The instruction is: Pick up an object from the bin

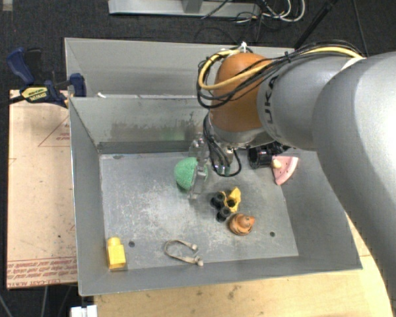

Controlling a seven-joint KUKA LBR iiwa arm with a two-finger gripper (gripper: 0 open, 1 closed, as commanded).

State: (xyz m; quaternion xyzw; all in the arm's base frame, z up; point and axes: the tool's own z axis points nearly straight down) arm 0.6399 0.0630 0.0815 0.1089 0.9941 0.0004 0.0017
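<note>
My gripper [200,169] hangs below the orange wrist cover, low in the middle of the bin near the back wall. A green rounded thing [184,174] lies right against its left side, touching or nearly touching it. A small yellow and black toy [226,202] lies just right of and in front of the gripper. An orange-brown lump [241,224] sits a little further to the front.
A pink wedge [285,169] and a black thing [260,155] lie at the right, partly under the arm. A yellow block [116,253] stands at the front left. A bent wire clip [183,251] lies near the front wall. The arm covers the bin's right side.
</note>
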